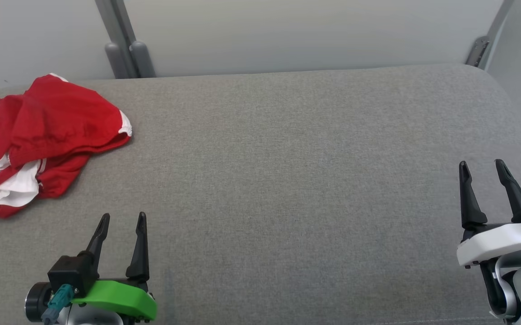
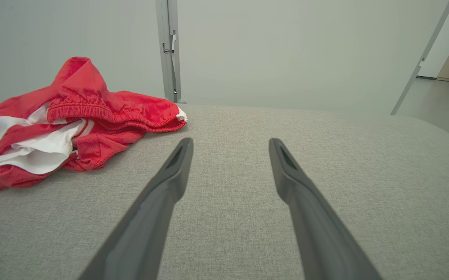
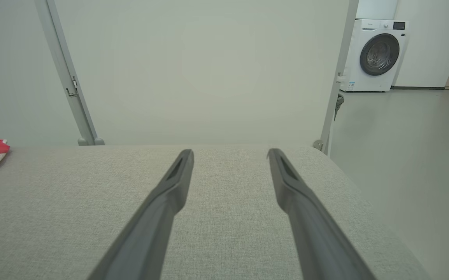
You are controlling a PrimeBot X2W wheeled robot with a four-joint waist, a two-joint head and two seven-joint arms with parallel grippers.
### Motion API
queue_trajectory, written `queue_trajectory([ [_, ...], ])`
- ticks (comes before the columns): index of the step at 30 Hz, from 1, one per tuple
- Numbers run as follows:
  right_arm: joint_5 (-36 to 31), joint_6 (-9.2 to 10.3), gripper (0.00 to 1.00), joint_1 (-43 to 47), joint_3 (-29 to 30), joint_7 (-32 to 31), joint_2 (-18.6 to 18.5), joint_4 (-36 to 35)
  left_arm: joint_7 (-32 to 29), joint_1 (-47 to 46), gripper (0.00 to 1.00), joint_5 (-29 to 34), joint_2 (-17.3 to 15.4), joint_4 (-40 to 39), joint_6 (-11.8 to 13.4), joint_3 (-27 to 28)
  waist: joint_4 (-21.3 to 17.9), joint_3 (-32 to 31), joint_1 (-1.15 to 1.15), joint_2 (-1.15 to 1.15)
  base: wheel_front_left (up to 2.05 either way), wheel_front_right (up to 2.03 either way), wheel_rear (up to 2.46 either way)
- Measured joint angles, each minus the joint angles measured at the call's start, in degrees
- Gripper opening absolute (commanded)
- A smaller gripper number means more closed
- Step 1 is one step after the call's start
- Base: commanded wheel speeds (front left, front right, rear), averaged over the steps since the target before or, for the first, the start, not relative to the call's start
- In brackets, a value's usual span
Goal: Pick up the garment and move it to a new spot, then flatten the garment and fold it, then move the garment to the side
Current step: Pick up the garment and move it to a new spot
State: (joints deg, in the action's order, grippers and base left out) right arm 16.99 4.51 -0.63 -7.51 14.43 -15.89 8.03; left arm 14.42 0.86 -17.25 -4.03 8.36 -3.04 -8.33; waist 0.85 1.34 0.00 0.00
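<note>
The garment, red and white, was seen crumpled at the upper left of the head view on the grey table. The left gripper at lower left and the right gripper at lower right were held spread and empty, apart from the garment.

Bright, even, diffuse light, soft faint shadows, no glare, sharp focus, wide-angle stretch in wrist views
</note>
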Motion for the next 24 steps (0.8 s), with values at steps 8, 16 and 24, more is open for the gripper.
queue_trajectory([
  [8, -0.45, -1.25, 1.0, 0.0, -0.31, 0.0, 0.49, 0.08, 0.0, -0.01, 1.0, 0.47, 0.19, 0.59, -0.05, 0.11, 4.08, -0.36, 0.0, 0.0, 0.0, 0.0, 0.0],
  [16, -1.12, -2.5, 1.0, -0.01, -1.65, 0.0, 1.34, 0.15, 0.0, 0.04, 1.0, 0.9, 0.41, 1.0, -0.07, 0.46, 9.52, -0.99, 0.0, 0.0, 0.0, 0.0, 0.0],
  [24, -2.0, -3.27, 1.0, -0.03, -2.34, 0.0, 1.79, 0.16, 0.0, 0.06, 1.0, 0.97, 0.49, 1.01, -0.32, 0.89, 14.45, -1.13, 0.0, 0.0, 0.0, 0.0, 0.0],
])
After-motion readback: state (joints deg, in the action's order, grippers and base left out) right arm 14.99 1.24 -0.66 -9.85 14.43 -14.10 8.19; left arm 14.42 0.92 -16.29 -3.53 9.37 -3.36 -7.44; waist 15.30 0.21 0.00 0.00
